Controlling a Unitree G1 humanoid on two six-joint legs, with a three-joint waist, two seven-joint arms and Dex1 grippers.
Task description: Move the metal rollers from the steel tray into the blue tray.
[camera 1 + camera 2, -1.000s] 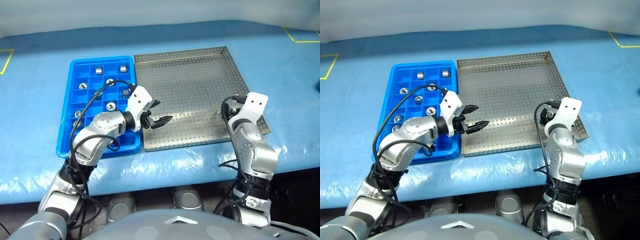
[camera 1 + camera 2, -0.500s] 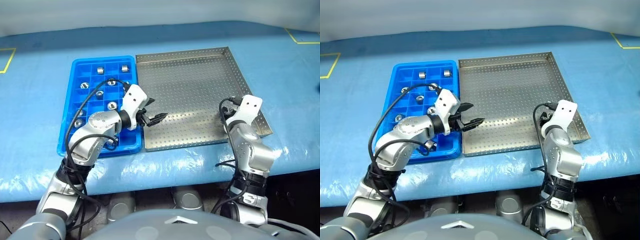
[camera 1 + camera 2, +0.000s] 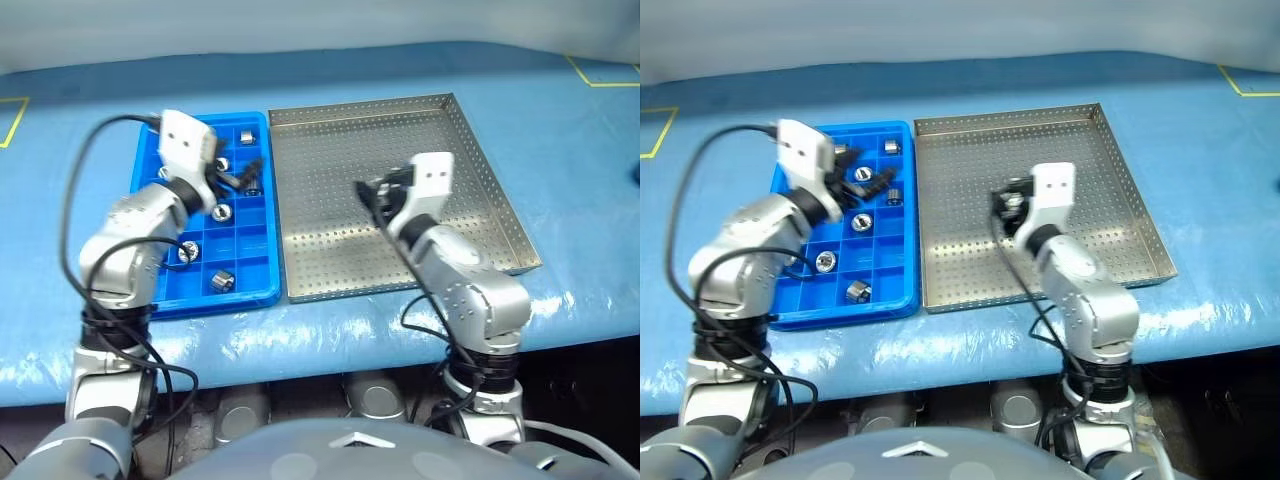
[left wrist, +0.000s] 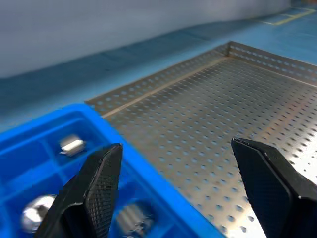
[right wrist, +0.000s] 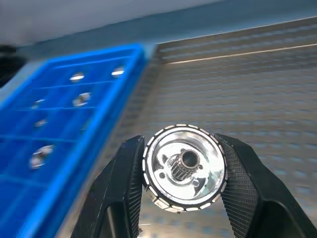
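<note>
I've got one of the metal rollers (image 5: 184,167) clamped between the right gripper (image 5: 183,198) fingers, its shiny face with the toothed centre hub turned toward the wrist camera. I can read no writing, brand or label on it, nor anywhere else on the bench. From the head, the right gripper (image 3: 1008,203) sits above the middle of the steel tray (image 3: 1110,160), pointing toward the blue tray (image 3: 790,310). I can make out no loose rollers on the steel tray's perforated floor.

The blue tray lies just beside the steel tray's left edge. I count about six rollers there that I can see: one (image 3: 892,146) in the far row, one (image 3: 895,195) by the right wall, one (image 3: 862,221) mid-tray, one (image 3: 825,261) lower down, one (image 3: 857,292) in the near row, and one (image 3: 841,151) partly hidden by the arm. More may sit under it.

My left gripper (image 3: 872,180) hangs over the blue tray's far half, jaws spread wide and holding nothing. The yellow tape markings (image 3: 658,130) on the blue table cover (image 3: 970,330) carry no text.
</note>
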